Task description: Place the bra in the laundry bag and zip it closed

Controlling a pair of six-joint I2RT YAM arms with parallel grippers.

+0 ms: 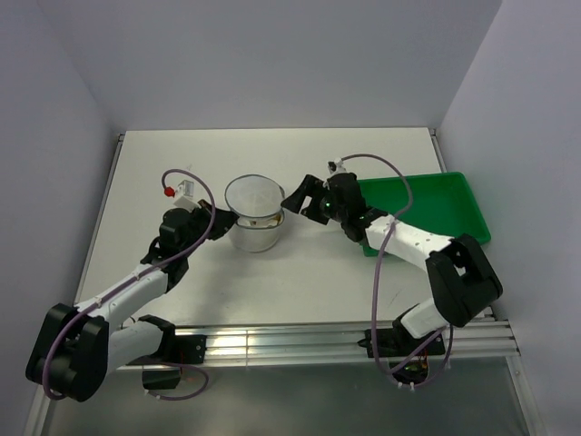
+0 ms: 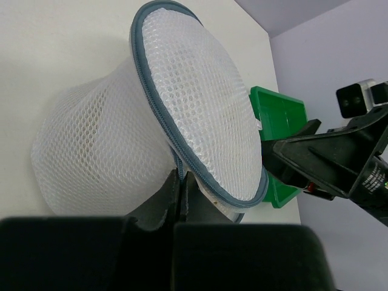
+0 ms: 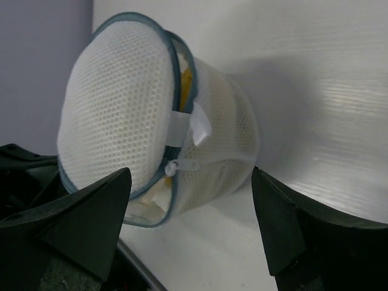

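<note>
The left arm (image 1: 136, 283) stretches in from lower left, jaws pinching the grey rim of the laundry bag (image 1: 254, 211). The right arm (image 1: 404, 238) angles in, jaws wide beside it. The bag stands mid-frame on the worktop (image 1: 182, 163), yellow showing inside.

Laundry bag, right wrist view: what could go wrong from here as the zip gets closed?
Yellow fabric shows in the unzipped gap of the round white mesh laundry bag; it could get caught during zipping. The open right pincer brackets the small white pull tab without touching it and may grab mesh instead. The left pincer pinches only a thin edge of the bag, which might slip.
</note>
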